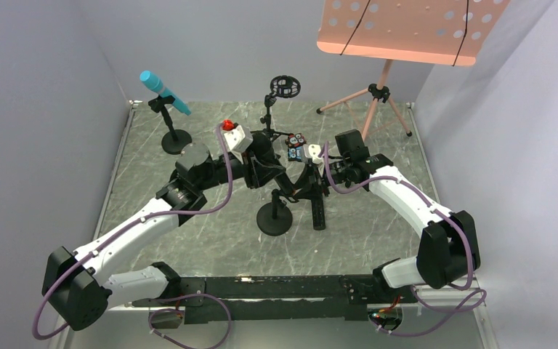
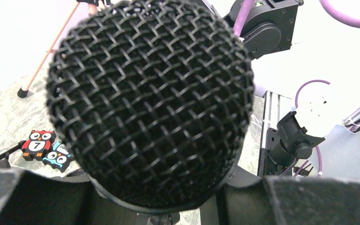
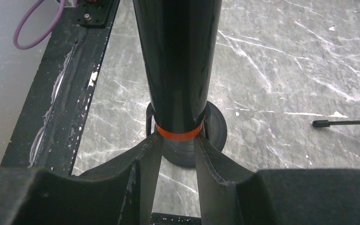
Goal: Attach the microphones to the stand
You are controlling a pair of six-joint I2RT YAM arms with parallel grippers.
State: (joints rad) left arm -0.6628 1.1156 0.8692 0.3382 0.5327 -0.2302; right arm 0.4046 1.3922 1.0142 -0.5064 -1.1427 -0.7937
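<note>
top external view: two robot arms meet over the middle of a grey marbled desk, above a small stand with a round black base. far left, the light blue microphone already sits tilted in its own stand, so that part of the job looks done.

left wrist view: the mesh head of the black microphone fills the picture. the left jaws pinch the neck just beneath it, probably to keep the body upright and steady.

right wrist view: the same microphone's glossy barrel points down at the stand's base, its orange end ring between two clip prongs. the right jaws flank that ring, seemingly to steer the tail into the clip. whether they press on it or stand just clear, i cannot tell. the third microphone i cannot pick out.
</note>
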